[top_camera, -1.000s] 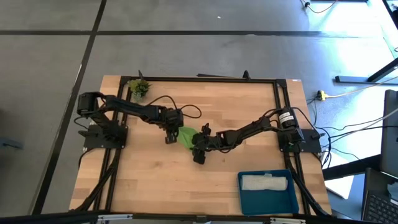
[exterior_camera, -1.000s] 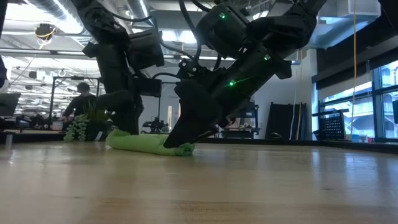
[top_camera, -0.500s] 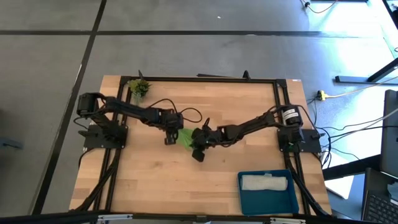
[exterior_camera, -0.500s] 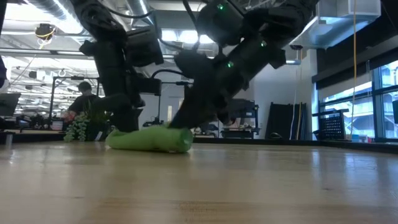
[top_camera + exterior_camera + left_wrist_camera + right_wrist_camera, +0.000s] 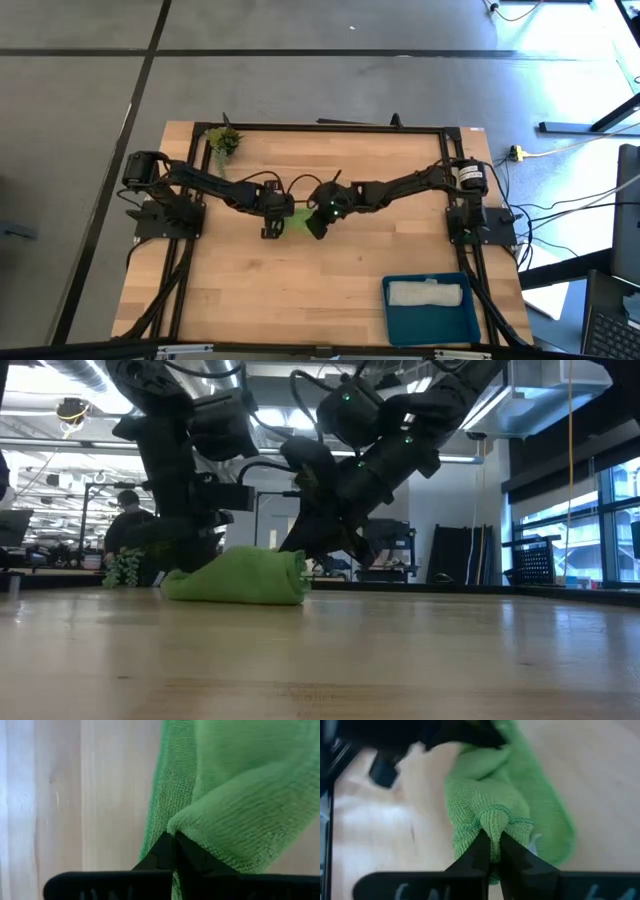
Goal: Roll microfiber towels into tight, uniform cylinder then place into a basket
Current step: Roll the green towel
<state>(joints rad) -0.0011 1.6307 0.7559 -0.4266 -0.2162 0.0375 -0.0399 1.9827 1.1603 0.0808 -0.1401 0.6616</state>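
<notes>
High view shows the lime green towel [image 5: 297, 219] mid-table, pinched at opposite ends by the left gripper [image 5: 277, 215] and right gripper [image 5: 318, 213], the grey-white towel [image 5: 427, 293] lying in the teal basket [image 5: 430, 323].

robot lab, exposed ceiling ducts [image 5: 70, 375], workbenches, concrete floor [image 5: 300, 80]

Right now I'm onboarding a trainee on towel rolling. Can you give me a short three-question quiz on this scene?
1. True or false: both grippers are shut on the green towel.
2. What lies in the teal basket? A) a pale towel B) a plant sprig C) nothing
3. Fill in: the plant sprig stands near the table's far ____ corner in the high view.

Key:
1. True: the left gripper and right gripper each pinch a fold.
2. A, the pale towel.
3. Left.
</notes>
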